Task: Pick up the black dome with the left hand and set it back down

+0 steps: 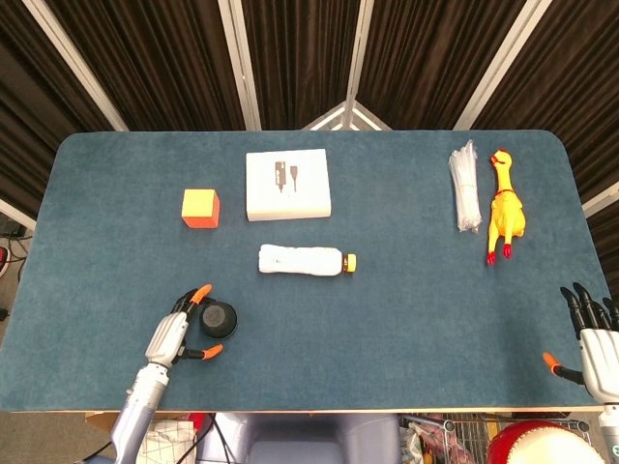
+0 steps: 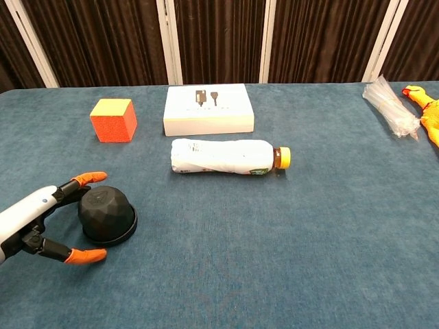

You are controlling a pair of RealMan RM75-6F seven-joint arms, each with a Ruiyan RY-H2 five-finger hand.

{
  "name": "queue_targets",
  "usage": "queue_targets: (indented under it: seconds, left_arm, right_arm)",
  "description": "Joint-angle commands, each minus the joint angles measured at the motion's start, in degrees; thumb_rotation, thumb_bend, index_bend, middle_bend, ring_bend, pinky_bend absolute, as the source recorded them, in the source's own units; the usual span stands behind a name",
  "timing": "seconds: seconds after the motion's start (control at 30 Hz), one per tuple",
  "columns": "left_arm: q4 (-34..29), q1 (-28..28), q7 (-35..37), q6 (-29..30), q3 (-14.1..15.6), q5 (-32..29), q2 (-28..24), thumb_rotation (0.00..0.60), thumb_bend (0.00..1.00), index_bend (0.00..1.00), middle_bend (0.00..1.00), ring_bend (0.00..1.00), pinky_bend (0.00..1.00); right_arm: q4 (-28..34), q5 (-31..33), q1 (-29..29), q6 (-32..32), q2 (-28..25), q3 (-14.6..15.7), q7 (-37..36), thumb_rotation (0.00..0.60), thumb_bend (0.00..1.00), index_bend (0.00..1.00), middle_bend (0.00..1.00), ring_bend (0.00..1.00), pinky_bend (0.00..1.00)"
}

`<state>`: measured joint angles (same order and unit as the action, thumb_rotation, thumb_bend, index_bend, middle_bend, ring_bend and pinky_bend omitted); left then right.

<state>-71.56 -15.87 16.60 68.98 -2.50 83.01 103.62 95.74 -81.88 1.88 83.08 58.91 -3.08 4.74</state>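
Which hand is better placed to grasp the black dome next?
Left. The left hand sits open beside the black dome, fingers spread either side. The right hand hovers over the table's near right corner.
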Motion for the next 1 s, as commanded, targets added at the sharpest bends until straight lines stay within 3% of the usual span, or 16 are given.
queue_targets:
  seconds: [0.03,0.23,0.57,0.83,1.0]
  left_arm:
    - [0.0,-0.1,0.1,0.0,0.1,0.1,0.0,0.6,0.02,0.04,0.2,0.0,0.0]
    - [0.1,-0.1,0.2,0.6,0.2,0.4,0.1,0.6,0.02,0.05,0.24,0.0,0.0]
    - [0.0,-0.1,-0.6,0.5,0.1,-0.3,0.1,0.6,0.16,0.05,0.28,0.0,0.0]
    - [-1.9,0.2,-0.8,2.2,-1.2,-1.1,-0.3,0.6,0.38,0.1,0.39,0.0,0.0]
    - [-5.0,0.3,-1.9,3.2,-2.1,-1.3,-2.4,0.6,0.43,0.1,0.42,0.0,0.0]
  right_arm:
    - [0.0,0.1,0.1,-0.2,0.1,0.0,0.1,0.6,0.21,0.0,0.0,0.17,0.08]
    - [0.4,0.3,-0.1,-0.1,0.0,0.1,0.5,0.6,0.21,0.0,0.0,0.17,0.08]
    - [1.0,0.8,-0.2,-0.3,-0.1,0.1,0.8,0.6,0.21,0.0,0.0,0.17,0.08]
    - [0.9,1.5,-0.3,-0.6,-0.6,0.1,0.4,0.6,0.21,0.0,0.0,0.17,0.08]
    - [0.9,1.4,-0.3,-0.9,-0.6,0.2,0.5,0.6,0.21,0.0,0.0,0.17,0.08]
